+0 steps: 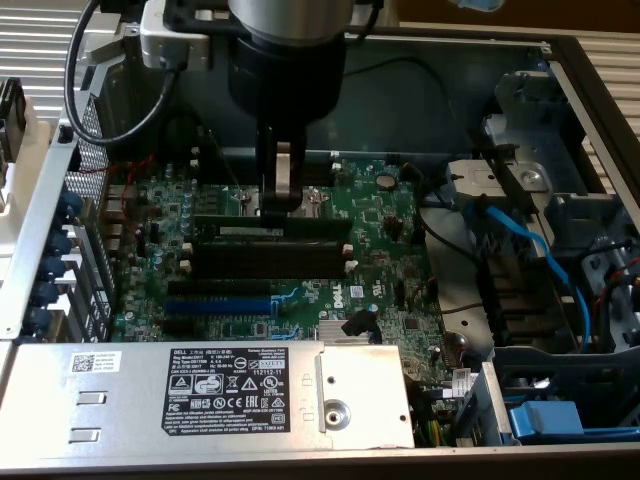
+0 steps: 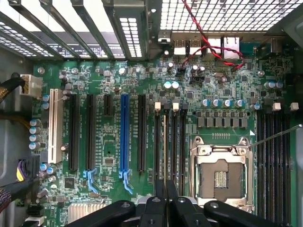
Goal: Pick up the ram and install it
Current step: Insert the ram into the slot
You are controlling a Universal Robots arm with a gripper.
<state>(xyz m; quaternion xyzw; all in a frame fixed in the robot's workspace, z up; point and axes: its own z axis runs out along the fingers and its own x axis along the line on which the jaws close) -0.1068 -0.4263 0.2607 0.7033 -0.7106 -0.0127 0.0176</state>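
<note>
**Wrist view: ram on edge in my grip, lined up with the black slots**

The ram [image 2: 164,142] shows to me as one thin line, its top edge running straight out from between my fingers [image 2: 155,208]. My gripper [image 2: 165,201] is closed on it: the two fingers are pressed nearly together, with the stick's upper edge pinched between them near its middle.

In the exterior view the ram [image 1: 250,222] stands upright on its long edge. It is parallel to the black slots [image 1: 265,255] and sits on the side of that bank nearest my gripper [image 1: 285,205]. I cannot tell whether it is pressed home, or which slot it is in or over.

White end clips [image 2: 157,106] mark the ends of the slots on either side of the stick. The processor socket [image 2: 220,172] lies just beside the bank, with its metal frame shut.

Across the bank from the socket are longer black connectors and the blue slot [image 2: 124,132]. All of them run the same way as the ram.

These parts sit near the middle of the green motherboard [image 1: 385,215]. Red and black wires [image 2: 213,47] cross the board's edge by the rear ports.

The grey power supply [image 1: 130,380] with its black label lies along the board's near edge in the exterior view. Beyond the board's edge on the exterior view's right, a blue cable [image 1: 530,250] curves through the open case [image 1: 450,90].
</note>
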